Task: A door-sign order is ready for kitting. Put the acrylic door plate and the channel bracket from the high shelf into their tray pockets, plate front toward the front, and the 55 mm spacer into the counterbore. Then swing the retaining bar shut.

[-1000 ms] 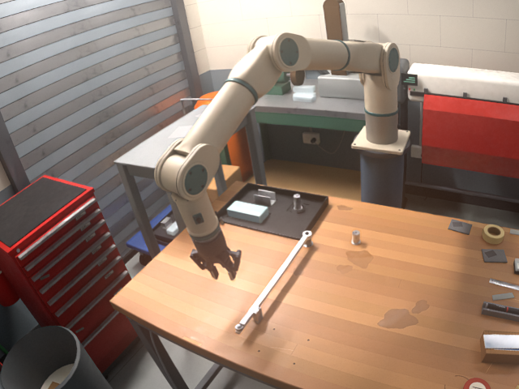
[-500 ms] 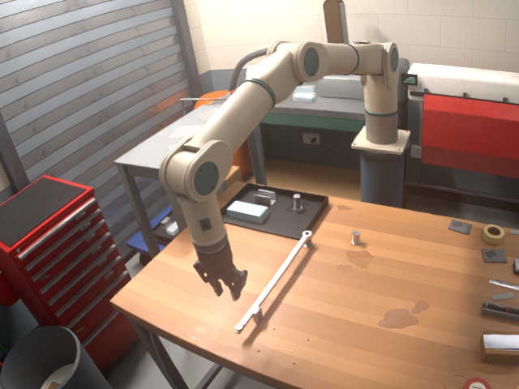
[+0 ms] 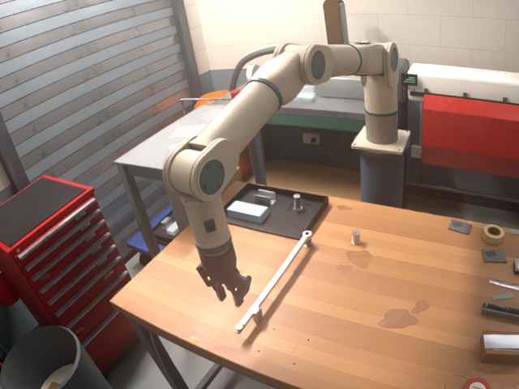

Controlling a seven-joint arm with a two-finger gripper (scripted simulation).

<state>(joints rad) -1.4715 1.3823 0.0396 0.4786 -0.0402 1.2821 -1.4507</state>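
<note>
The dark tray (image 3: 276, 211) at the table's far left corner is partly hidden behind my arm. In it lie the pale blue acrylic door plate (image 3: 247, 211), the grey channel bracket (image 3: 265, 197) behind it, and a spacer (image 3: 297, 202) standing upright in the counterbore. The retaining bar (image 3: 274, 280) is swung away from the tray, running from its pivot near the tray's front corner to the table's front edge. My gripper (image 3: 228, 295) hangs open and empty above the table, just left of the bar's free end. A second short spacer (image 3: 356, 237) stands on the table right of the pivot.
Behind the table stand a grey bench (image 3: 176, 138), my pedestal (image 3: 380, 167) and a red machine (image 3: 469, 125). A red tool chest (image 3: 50, 247) stands left. A tape roll (image 3: 493, 233), small plates and tools lie along the right edge. Stains mark the wood.
</note>
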